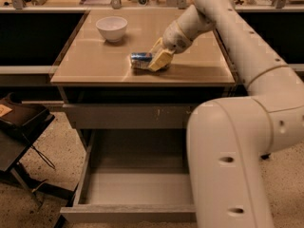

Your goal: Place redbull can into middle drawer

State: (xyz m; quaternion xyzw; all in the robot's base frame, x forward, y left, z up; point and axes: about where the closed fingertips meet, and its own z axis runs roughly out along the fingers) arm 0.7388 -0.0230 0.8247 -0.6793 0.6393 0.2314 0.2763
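Note:
The redbull can (pixel 139 60), blue and silver, lies on its side near the middle of the tan cabinet top (pixel 95 63). My gripper (pixel 159 56) reaches down from the right and sits at the can's right end, low over the top. The middle drawer (pixel 128 213) is pulled out wide below the cabinet, and its grey floor is bare. My large white arm covers the drawer's right part.
A white bowl (pixel 112 28) stands at the back left of the cabinet top. A closed grey drawer front with pale scratches (pixel 128 116) is above the open drawer. A dark folding stand (pixel 21 127) is on the floor at the left. Cluttered shelves run along the back.

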